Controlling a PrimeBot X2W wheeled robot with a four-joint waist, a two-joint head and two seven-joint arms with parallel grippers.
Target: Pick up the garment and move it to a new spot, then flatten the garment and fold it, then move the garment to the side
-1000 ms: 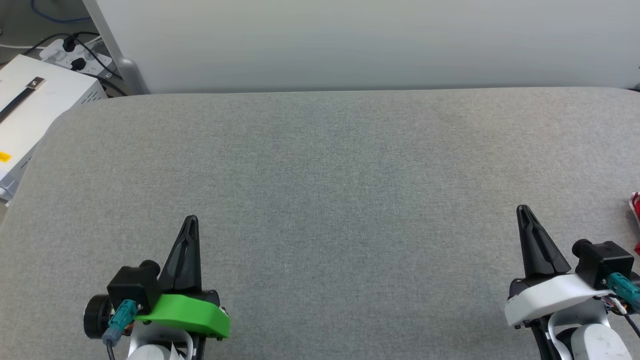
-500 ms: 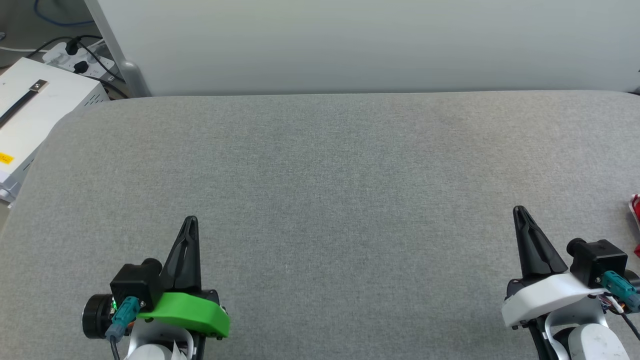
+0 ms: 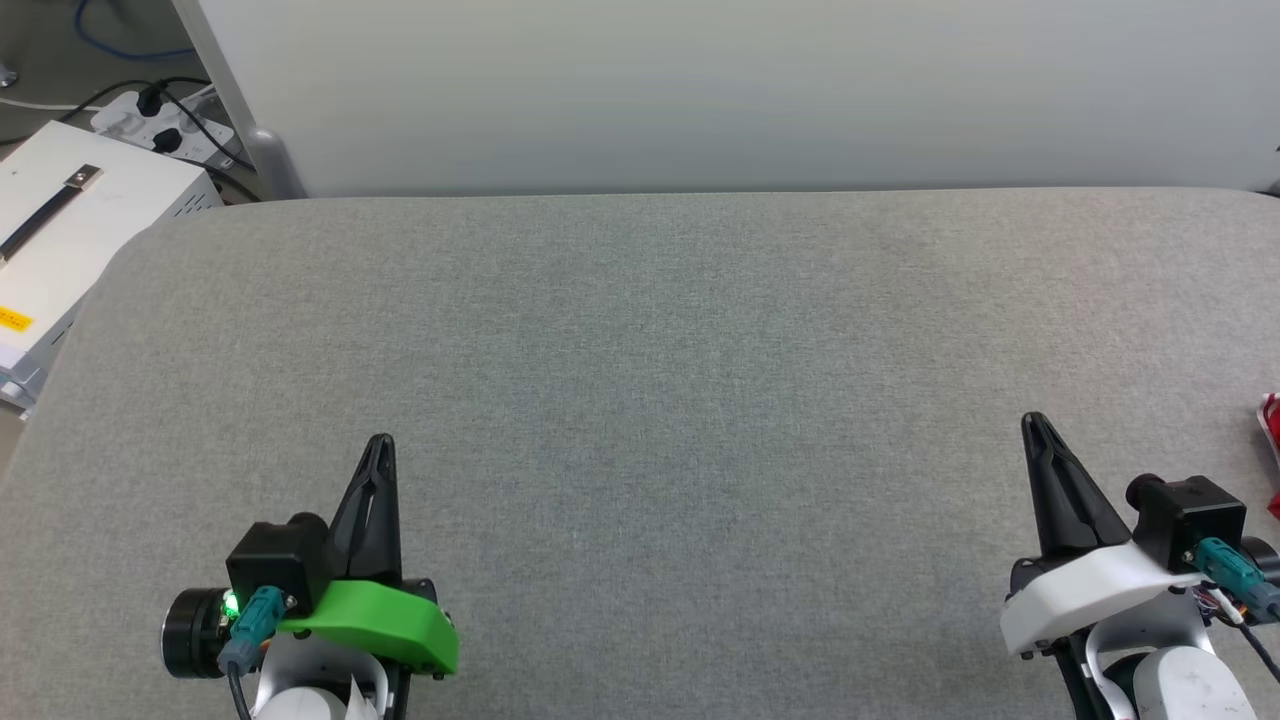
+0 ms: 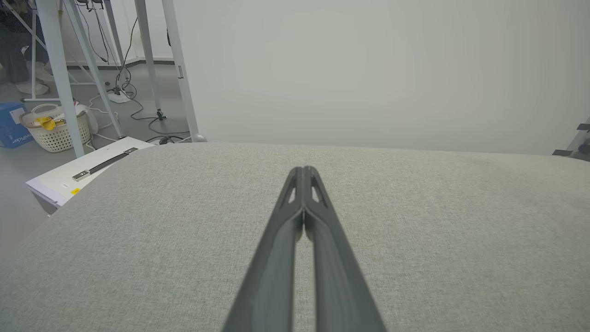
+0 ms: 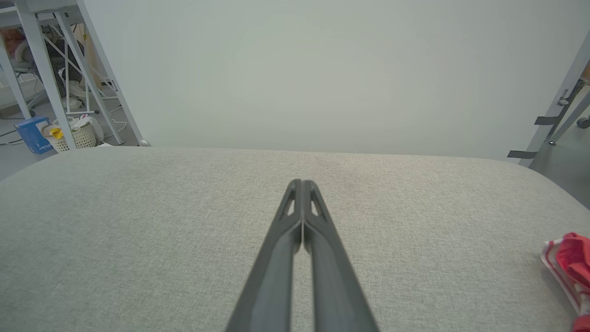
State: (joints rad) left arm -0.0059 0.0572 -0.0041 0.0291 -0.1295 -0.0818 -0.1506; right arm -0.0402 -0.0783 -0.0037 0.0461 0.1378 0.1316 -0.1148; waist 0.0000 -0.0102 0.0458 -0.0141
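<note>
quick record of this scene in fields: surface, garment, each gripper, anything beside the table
surface: grey cloth-covered table
garment: red and white, bunched at the table's right edge, partly cut off by the frame
left gripper: fingers shut, holding nothing, over the table's near left
right gripper: fingers shut, holding nothing, apart from the garment
beside table: white box off the far left corner
hold: garment in neither gripper
</note>
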